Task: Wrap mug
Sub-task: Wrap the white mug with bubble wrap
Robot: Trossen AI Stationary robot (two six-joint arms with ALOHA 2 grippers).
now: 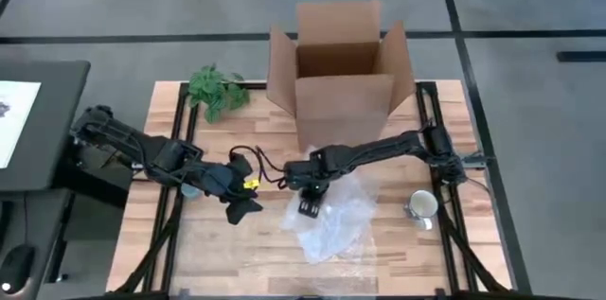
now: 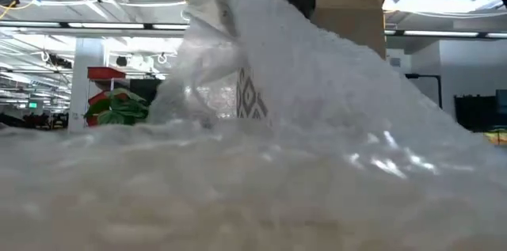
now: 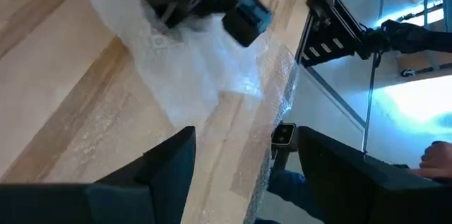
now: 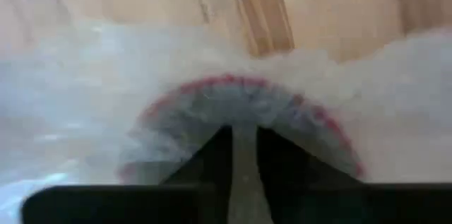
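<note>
While your right tool [image 1: 310, 207] pinches the clear bubble-wrap sheet [image 1: 331, 224] shut over a red-rimmed mug [image 4: 244, 104], your spread left tool [image 1: 241, 207] waits beside it, wrapping barely begun.

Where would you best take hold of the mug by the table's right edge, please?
Probably by the wall at the rim of the mug, from straight above: it stands upright, mouth open upward. The right gripper, nearest, pinches bubble wrap.
</note>
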